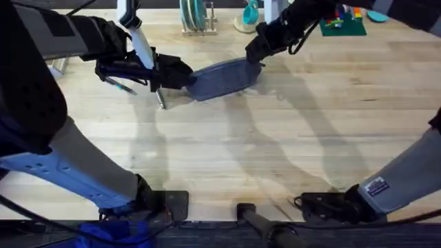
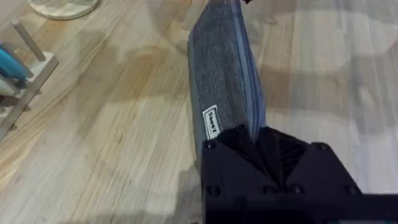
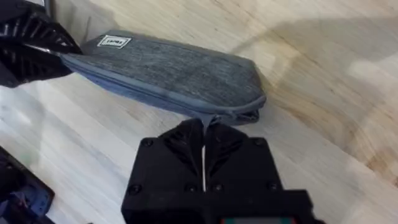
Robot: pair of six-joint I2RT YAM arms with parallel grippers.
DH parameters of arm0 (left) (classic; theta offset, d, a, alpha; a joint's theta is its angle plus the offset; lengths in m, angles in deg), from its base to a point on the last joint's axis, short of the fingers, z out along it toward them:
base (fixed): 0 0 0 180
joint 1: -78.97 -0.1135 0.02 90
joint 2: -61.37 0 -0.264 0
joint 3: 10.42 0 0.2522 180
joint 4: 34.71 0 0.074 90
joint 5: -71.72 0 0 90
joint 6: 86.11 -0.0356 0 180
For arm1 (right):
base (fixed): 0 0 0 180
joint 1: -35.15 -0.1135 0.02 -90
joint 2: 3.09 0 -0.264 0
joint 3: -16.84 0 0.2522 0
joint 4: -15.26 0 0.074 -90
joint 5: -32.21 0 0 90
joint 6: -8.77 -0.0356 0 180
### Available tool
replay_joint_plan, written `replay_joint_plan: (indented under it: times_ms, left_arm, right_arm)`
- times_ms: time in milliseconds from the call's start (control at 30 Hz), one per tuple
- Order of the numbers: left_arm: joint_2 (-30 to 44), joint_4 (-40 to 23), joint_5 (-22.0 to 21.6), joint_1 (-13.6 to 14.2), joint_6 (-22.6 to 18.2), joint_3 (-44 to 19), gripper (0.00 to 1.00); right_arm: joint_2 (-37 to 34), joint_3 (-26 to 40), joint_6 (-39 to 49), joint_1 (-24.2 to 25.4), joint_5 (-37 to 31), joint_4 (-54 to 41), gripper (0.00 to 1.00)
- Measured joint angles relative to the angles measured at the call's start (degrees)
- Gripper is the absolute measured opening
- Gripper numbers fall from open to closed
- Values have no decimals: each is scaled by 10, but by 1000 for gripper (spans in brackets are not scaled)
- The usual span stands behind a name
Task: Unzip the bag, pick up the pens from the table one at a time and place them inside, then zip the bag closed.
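The blue-grey bag (image 1: 224,78) is held above the table (image 1: 227,158) at the far middle, stretched between both grippers. My left gripper (image 1: 180,74) is shut on its left end; the left wrist view has the bag (image 2: 224,81) running away from the clamped fingertips (image 2: 255,138). At the bag's right end, my right gripper (image 1: 256,52) is shut on the small zipper pull, seen in the right wrist view (image 3: 204,121) at the bag's (image 3: 168,74) rounded corner. The left gripper (image 3: 31,53) also shows there. One pen (image 1: 161,100) lies just in front of the left gripper, another pen (image 1: 118,85) under its arm.
A rack with plates (image 1: 195,17), a teal object (image 1: 249,14) and a green board with coloured bricks (image 1: 341,24) line the far edge. The wooden rack (image 2: 25,59) also shows in the left wrist view. Bare table stretches in front of the bag.
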Motion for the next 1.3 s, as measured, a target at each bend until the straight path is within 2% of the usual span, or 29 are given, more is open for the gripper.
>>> replay_joint_plan:
  times_ms: [433, 1300]
  left_arm:
    - [0, 0, 0, 0, 0, 0, 42]
    - [0, 0, 0, 0, 0, 0, 42]
  right_arm:
    - [0, 18, 0, -22, -2, 2, 30]
    - [0, 19, -8, -106, -5, 47, 31]
